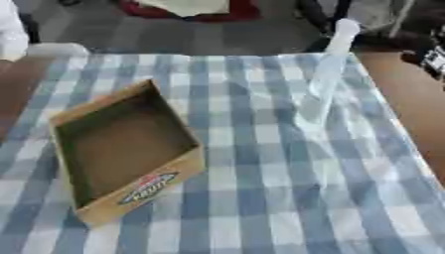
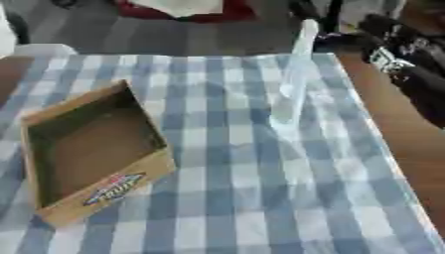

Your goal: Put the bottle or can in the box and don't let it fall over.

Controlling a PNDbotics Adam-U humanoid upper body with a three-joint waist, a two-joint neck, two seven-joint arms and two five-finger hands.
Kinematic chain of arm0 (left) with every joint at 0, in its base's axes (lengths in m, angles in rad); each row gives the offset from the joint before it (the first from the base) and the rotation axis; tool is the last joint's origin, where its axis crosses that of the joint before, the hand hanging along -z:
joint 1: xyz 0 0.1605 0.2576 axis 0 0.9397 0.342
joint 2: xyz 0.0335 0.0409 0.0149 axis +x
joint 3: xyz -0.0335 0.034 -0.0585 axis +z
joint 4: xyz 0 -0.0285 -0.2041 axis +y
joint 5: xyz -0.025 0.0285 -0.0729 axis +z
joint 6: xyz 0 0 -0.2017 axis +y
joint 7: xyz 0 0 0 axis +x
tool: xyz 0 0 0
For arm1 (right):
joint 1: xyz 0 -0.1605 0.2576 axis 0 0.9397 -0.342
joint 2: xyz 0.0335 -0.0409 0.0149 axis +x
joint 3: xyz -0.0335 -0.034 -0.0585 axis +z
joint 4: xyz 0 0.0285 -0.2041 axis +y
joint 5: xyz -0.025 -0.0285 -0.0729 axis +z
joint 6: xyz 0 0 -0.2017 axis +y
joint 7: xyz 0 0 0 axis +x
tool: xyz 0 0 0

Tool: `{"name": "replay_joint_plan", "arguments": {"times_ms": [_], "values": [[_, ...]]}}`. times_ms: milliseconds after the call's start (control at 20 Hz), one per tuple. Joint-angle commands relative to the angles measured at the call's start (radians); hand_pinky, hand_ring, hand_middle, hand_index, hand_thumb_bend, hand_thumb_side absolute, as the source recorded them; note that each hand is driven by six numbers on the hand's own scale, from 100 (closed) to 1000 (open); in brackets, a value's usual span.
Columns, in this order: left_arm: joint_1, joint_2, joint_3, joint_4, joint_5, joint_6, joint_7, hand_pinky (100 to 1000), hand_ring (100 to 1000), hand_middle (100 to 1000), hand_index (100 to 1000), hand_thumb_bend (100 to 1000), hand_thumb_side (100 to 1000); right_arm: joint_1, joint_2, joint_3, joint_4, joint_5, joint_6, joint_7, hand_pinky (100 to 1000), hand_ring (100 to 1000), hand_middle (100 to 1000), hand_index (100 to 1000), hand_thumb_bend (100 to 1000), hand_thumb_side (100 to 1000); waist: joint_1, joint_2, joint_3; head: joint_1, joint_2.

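A table covered in a blue-and-white checked cloth [image 1: 260, 198]. An open cardboard box [image 1: 121, 149] sits near the table's left edge, empty inside, with a printed label on its near wall. A clear plastic bottle [image 1: 323, 79] with a pale cap stands upright near the far right corner, well apart from the box. The robot's right arm [image 2: 408, 64] enters at the upper right; whether its fingers are spread or curled cannot be told.

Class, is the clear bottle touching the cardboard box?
Apart. In the left eye view the bottle stands upright on the checked cloth, with bare cloth between it and the box.
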Motion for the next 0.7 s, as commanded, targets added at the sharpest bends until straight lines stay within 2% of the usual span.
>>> {"name": "replay_joint_plan", "arguments": {"times_ms": [50, 700], "values": [[-0.005, 0.034, 0.004, -0.019, -0.005, -0.003, -0.009, 407, 585, 681, 680, 100, 586, -0.005, -0.016, -0.014, -0.018, 0.002, -0.002, -0.003, 989, 1000, 1000, 1000, 100, 525, 0.002, -0.014, -0.002, -0.003, 0.006], [-0.004, 0.033, 0.004, -0.017, -0.004, -0.006, -0.018, 402, 588, 673, 674, 100, 588, -0.008, -0.018, -0.01, 0.0, 0.02, 0.0, 0.015, 992, 1000, 1000, 1000, 100, 529, 0.003, -0.008, -0.003, -0.001, 0.013]]}}
